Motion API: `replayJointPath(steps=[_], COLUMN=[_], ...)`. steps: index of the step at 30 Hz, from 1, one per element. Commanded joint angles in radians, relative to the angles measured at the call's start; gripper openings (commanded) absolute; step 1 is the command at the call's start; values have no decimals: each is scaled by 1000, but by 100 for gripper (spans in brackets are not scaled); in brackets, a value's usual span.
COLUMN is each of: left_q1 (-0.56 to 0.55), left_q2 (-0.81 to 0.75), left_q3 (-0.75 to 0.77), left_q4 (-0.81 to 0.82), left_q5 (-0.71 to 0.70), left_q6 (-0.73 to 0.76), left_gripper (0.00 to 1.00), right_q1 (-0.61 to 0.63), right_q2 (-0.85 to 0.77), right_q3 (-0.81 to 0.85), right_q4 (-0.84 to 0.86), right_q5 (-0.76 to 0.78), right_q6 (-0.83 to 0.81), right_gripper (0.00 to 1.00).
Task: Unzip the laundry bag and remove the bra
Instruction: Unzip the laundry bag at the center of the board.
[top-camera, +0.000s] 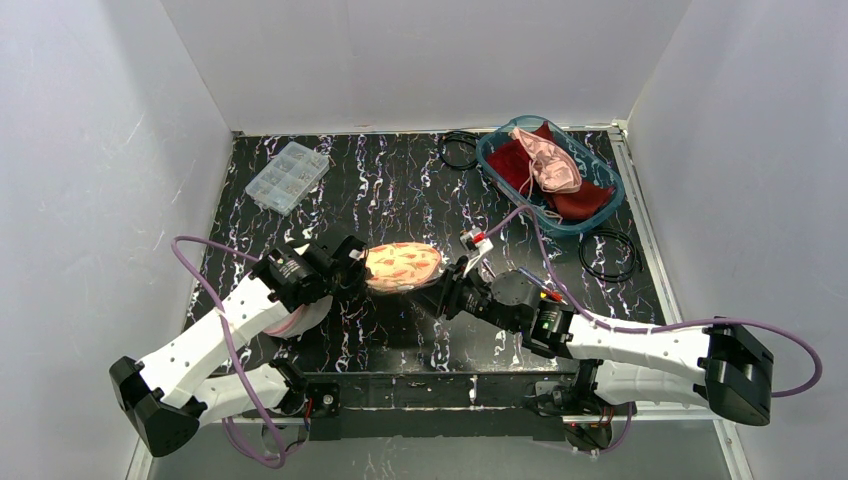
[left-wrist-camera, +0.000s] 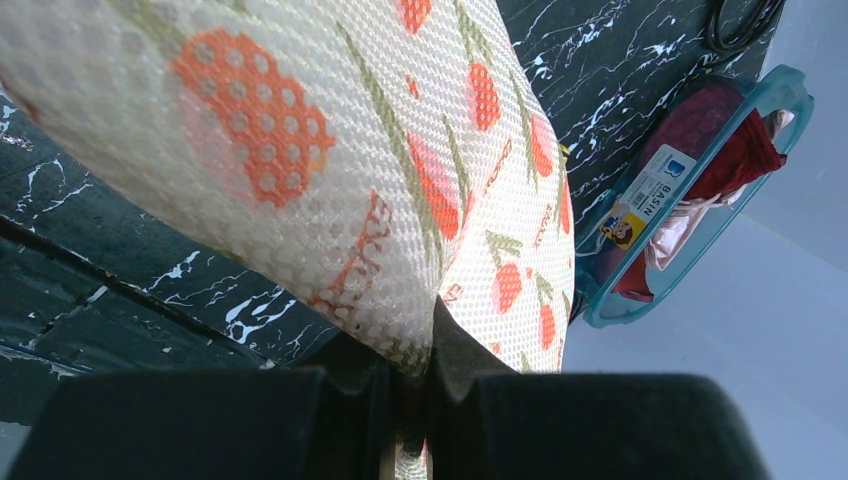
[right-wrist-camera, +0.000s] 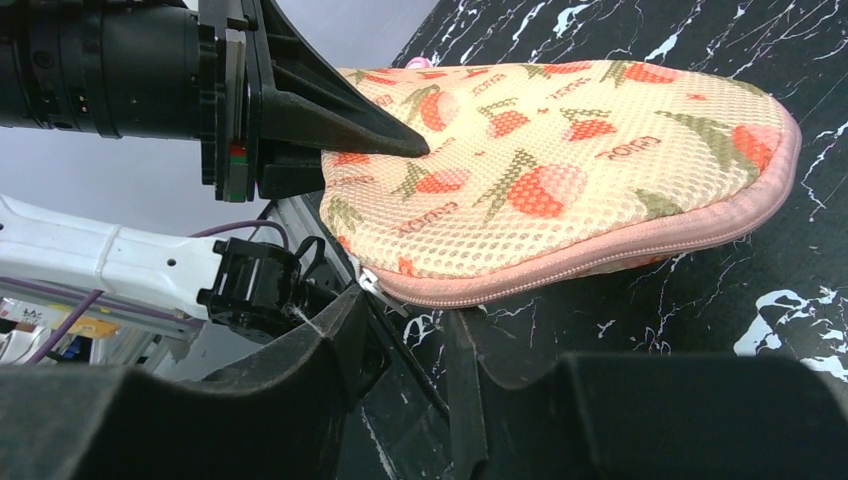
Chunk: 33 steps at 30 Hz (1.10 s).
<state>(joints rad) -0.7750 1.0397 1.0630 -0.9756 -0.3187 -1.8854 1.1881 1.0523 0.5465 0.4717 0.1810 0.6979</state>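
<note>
Laundry bag (top-camera: 402, 267) in left pincer (left-wrist-camera: 405, 352), right pincer (right-wrist-camera: 405, 322) at zipper (right-wrist-camera: 560, 265)

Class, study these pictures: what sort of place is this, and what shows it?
Probably a robot test cell: white walls box in a marbled table, with left arm and right arm bolted at its edge.

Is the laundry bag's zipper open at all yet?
No: the pink zipper runs closed along the edge of the laundry bag, its pull sitting at one end.
</note>
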Motion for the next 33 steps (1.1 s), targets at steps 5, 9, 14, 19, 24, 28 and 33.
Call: replayJointPath(steps=[5, 9, 14, 19, 24, 28, 33], left_q1=[1, 2, 1, 1, 2, 1, 1], left_q2=[-27, -26, -24, -21, -21, -23, -31], left_q3=[9, 9, 9, 6, 1, -4, -18], left_q4=[-37, -37, -37, -37, -35, -35, -23], left_q5=[-59, -60, -60, -56, -56, -56, -57], left_q6=[-10, -7, -5, -4, -6, -5, 16], left_gripper=[0, 0, 0, 0, 0, 0, 0], right_q1=[7, 6, 7, 7, 7, 7, 6], right_q2=[8, 10, 12, 10, -7, -40, -110], right_q3=[50, 52, 53, 51, 40, 26, 6], right_q4=[45, 45, 46, 40, 14, -20, -129], right_q5=[8, 5, -4, -8, -3, 14, 96], right_q6=[-23, -28, -30, -34, -38, -46, -52], right_gripper=[36, 32, 23, 10, 1, 1, 1])
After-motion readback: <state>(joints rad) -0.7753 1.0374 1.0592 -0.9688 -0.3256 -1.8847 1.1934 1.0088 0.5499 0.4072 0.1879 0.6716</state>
